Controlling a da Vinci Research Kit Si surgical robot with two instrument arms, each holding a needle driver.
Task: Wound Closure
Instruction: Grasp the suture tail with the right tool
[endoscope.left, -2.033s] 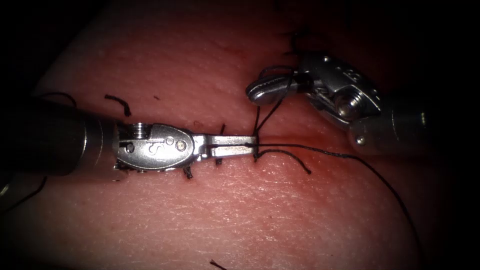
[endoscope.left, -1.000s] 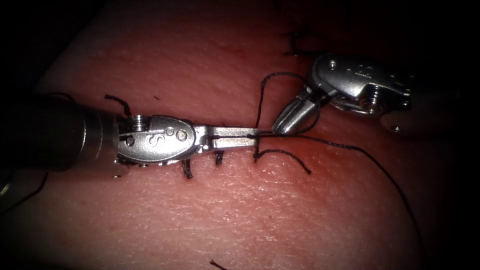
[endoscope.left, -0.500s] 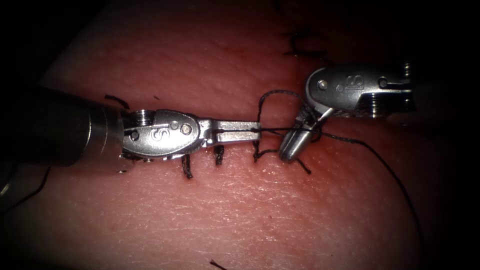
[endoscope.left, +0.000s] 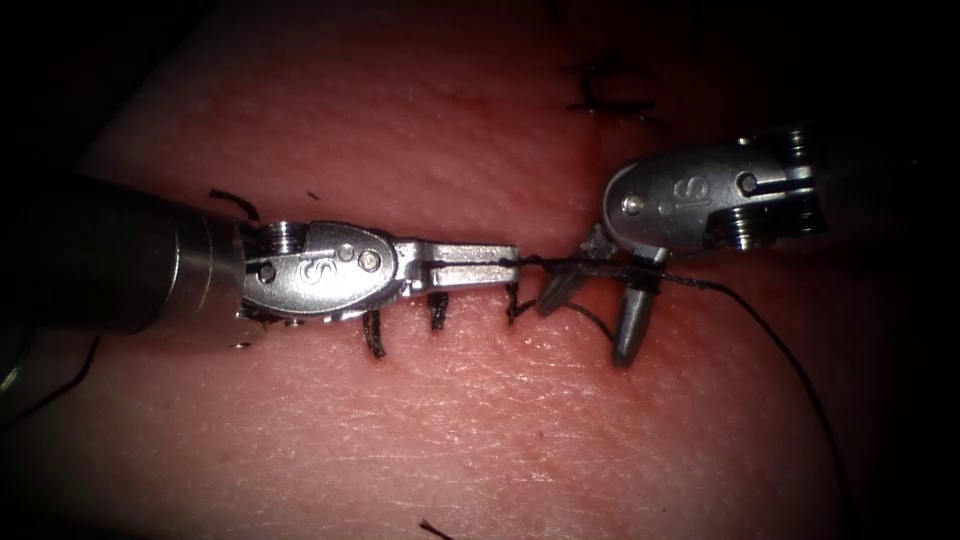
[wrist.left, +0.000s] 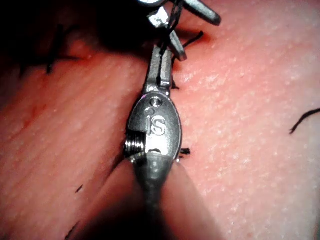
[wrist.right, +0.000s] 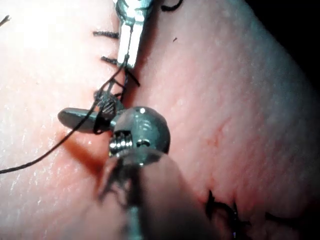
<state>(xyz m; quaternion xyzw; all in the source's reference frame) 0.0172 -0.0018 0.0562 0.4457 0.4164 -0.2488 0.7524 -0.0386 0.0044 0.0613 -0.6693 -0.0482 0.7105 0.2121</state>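
Observation:
The tissue (endoscope.left: 500, 430) carries the cut, which runs under my left tool (endoscope.left: 514, 263). Its jaws lie flat along the cut, shut on the black thread (endoscope.left: 760, 330) at their tips; the thread trails off to the right. My right tool (endoscope.left: 588, 328) points down just right of the left tool's tips, jaws open, with thread looped round them. A short thread tail (endoscope.left: 592, 316) lies on the tissue between the open jaws. The left wrist view has the left tool (wrist.left: 161, 70) shut on thread. In the right wrist view the right tool (wrist.right: 89, 114) stands open with thread wound round it.
Finished stitches (endoscope.left: 375, 337) (endoscope.left: 437, 315) cross the cut below the left tool's jaws, and another dark stitch (endoscope.left: 605, 92) sits far back. Cut thread ends (endoscope.left: 235, 203) lie on the tissue near the left tool's shaft.
The right tool swung down across the thread held by the left tool, carrying a loop round its jaws. Its jaws went from shut to open over the short tail. The left tool barely moved.

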